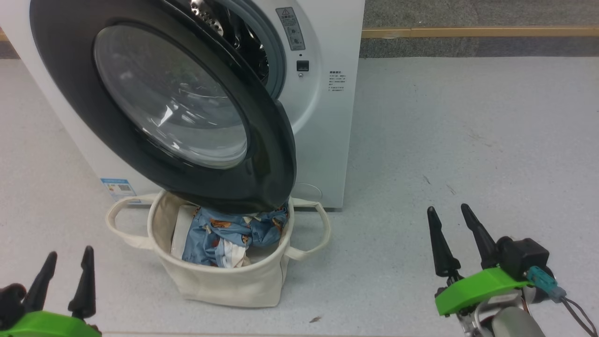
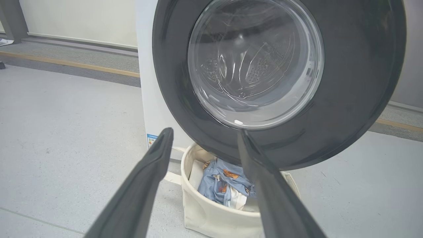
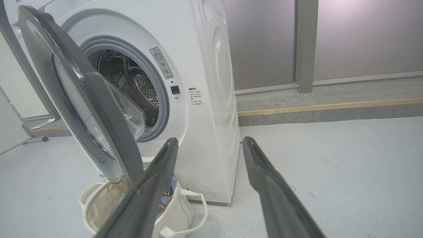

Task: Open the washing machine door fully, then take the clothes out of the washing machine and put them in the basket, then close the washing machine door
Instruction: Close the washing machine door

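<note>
- My left gripper hangs low with its fingers spread and nothing between them.
- Ahead of and above those fingers stands the washing machine door, roughly half open. Its domed glass faces this gripper squarely. Being round, it has no real long axis. Its flat plane stands upright and runs from the hinge on the machine's left out toward me, with the free edge swung over toward my right gripper.
- Just beyond the left fingertips, under the door's bottom rim, the basket holds the clothes. I can't tell whether the rim touches the basket.
- Behind the door is the washing machine. What I can see of its drum looks empty, so I judge that closing the door is the step in hand.
- My right gripper is also spread and empty, well off to the right of the free edge.
- To close it well, I'd press the left fingers flat on the black rim near the free edge, far from the hinge. I'd then follow the arc until it latches, keeping clear of the basket handles.
</note>
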Controlling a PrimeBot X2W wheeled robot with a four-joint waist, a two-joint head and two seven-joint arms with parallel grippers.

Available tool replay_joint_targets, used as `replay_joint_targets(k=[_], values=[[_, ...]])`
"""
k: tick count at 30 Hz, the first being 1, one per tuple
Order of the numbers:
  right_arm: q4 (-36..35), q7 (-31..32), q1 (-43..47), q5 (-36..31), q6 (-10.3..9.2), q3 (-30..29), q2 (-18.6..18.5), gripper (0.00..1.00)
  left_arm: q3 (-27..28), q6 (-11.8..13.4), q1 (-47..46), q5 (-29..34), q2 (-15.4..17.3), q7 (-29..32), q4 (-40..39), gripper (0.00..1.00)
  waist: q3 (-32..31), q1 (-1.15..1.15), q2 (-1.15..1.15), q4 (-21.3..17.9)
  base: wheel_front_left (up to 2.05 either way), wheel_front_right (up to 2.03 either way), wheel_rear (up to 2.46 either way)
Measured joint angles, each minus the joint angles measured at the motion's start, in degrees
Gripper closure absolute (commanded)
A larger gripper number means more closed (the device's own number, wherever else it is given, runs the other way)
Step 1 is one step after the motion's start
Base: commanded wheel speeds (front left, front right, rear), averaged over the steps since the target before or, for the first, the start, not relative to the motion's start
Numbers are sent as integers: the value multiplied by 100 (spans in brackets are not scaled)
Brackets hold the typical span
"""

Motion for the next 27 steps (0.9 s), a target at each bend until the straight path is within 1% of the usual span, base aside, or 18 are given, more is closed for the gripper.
replay_joint_targets(k=[7, 14, 24, 27], values=[[0, 0, -3, 8, 0, -18, 1, 0, -3, -43, 21, 476, -76, 0, 112, 0, 38, 0, 0, 21, 0, 0, 0], [0, 0, -7, 9, 0, -13, 1, 0, 42, -148, -46, 602, -188, 0, 238, 0, 50, 0, 0, -20, 0, 0, 0], [57, 0, -8, 37, 0, -15, 1, 0, 96, -203, -153, 786, -252, 0, 392, 0, 81, 0, 0, -38, 0, 0, 0], [111, 0, -8, 62, 0, -14, 1, 0, 101, -253, -160, 800, -268, 0, 419, 0, 84, 0, 0, -35, 0, 0, 0]])
